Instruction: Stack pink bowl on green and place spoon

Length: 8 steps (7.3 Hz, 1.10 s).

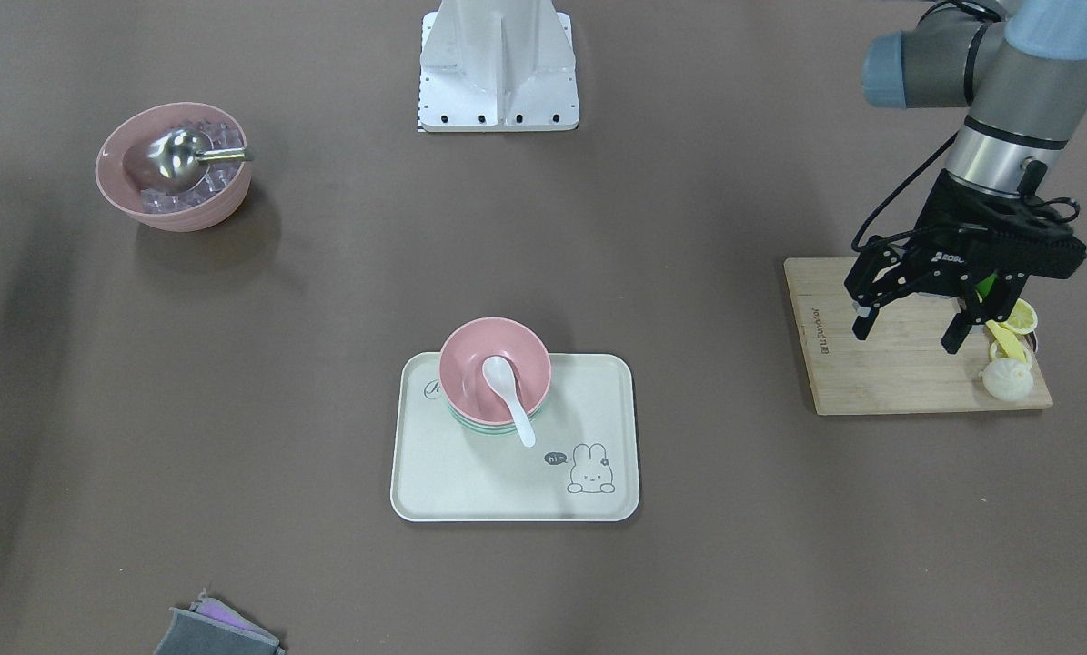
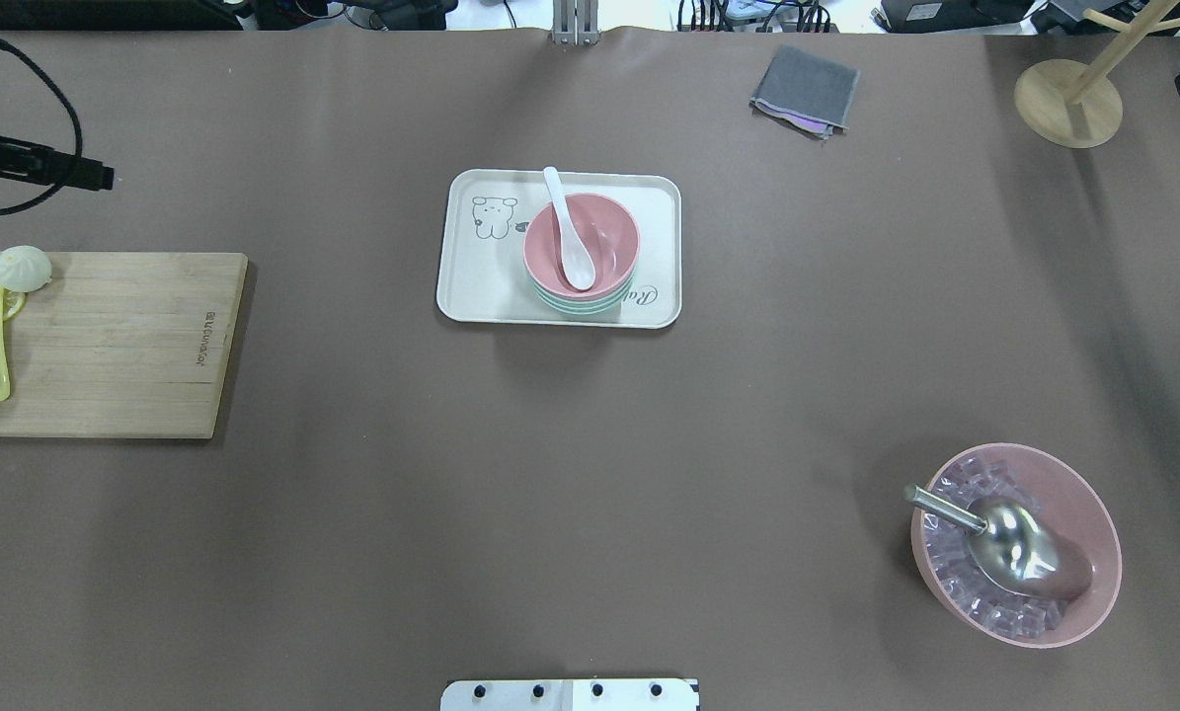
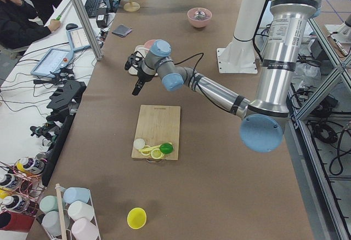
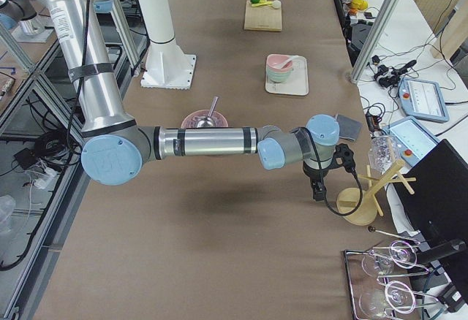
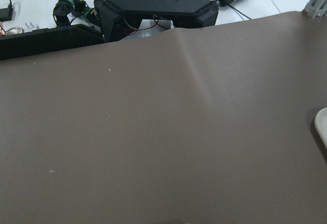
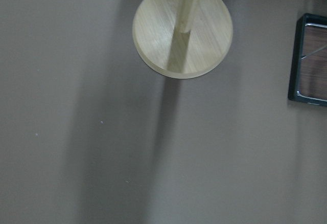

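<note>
Pink bowl (image 1: 470,364) sat nested in the green bowl (image 2: 578,307) on the bunny tray (image 1: 598,400), at the tray's robot-side edge, mid-table. White spoon (image 1: 505,387) lay in the pink bowl, its handle sticking out over the rim. Left gripper (image 1: 908,337) hung above the cutting board (image 1: 870,373) by the table's left edge, jaws spread wide and holding nothing. Right gripper (image 4: 319,191) was near the far right corner beside the wooden stand (image 6: 182,28) (seen only from the side, so couldn't tell whether parted or closed).
</note>
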Each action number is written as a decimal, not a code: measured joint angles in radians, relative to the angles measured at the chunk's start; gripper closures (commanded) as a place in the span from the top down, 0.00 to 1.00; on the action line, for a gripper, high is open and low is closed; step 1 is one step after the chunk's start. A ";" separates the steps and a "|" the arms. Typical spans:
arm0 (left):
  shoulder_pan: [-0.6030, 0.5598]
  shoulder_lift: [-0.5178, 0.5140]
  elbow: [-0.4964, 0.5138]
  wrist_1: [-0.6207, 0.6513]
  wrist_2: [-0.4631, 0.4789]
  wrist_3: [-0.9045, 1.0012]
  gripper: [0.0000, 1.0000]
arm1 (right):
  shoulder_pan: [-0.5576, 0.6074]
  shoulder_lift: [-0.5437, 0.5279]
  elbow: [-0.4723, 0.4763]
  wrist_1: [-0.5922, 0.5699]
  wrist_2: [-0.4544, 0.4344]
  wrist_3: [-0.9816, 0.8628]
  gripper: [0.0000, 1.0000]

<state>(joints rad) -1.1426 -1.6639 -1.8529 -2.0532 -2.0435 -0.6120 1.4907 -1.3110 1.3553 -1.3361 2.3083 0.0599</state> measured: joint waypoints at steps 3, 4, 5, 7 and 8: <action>-0.221 0.106 0.044 0.083 -0.162 0.274 0.98 | 0.097 -0.076 0.012 -0.109 0.014 -0.230 1.00; -0.286 0.121 0.087 0.103 -0.179 0.321 0.98 | 0.107 -0.117 0.043 -0.117 0.031 -0.239 1.00; -0.335 0.126 0.118 0.146 -0.204 0.355 0.98 | 0.110 -0.150 0.084 -0.119 0.040 -0.229 1.00; -0.383 0.131 0.141 0.244 -0.247 0.420 0.98 | 0.107 -0.191 0.145 -0.120 0.054 -0.147 1.00; -0.392 0.135 0.149 0.263 -0.254 0.431 0.98 | 0.103 -0.196 0.153 -0.119 0.065 -0.125 1.00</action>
<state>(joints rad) -1.5343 -1.5289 -1.7044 -1.7899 -2.2980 -0.1810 1.5938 -1.5071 1.5087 -1.4553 2.3736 -0.0649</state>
